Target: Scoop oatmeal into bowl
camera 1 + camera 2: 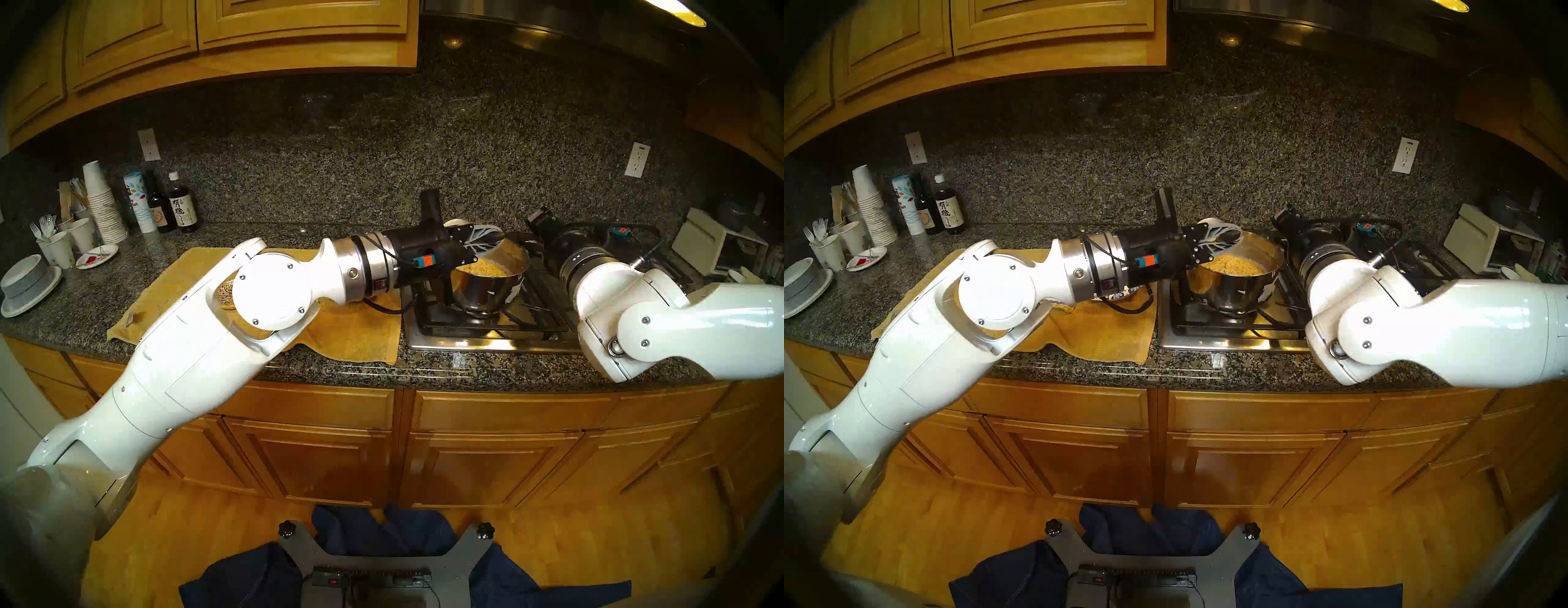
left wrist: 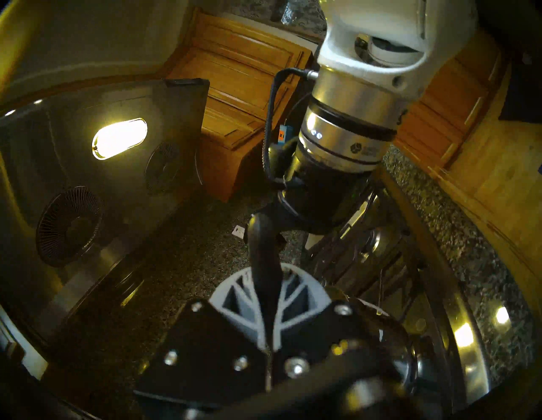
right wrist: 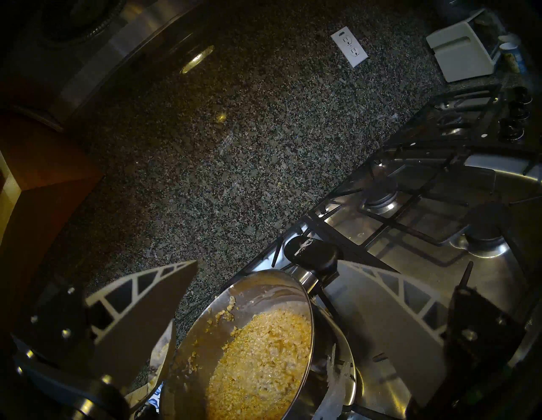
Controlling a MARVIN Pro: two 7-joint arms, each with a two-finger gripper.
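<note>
Left gripper [image 1: 1212,244], fingers pinching a dark utensil handle [image 2: 264,264], hovers level just left of the pot's oatmeal [image 1: 1236,265] (right gripper [image 3: 264,316] spread wide beside it).

One steel pot [image 1: 488,288] of oatmeal [image 1: 483,268]. Two robot arms. One yellow cloth [image 1: 352,331]. Two dark sauce bottles [image 1: 182,210]. One stack of paper cups [image 1: 102,199]. Two wall outlets [image 1: 637,159]. One toaster oven [image 1: 717,246]. One stovetop [image 1: 500,335].
</note>
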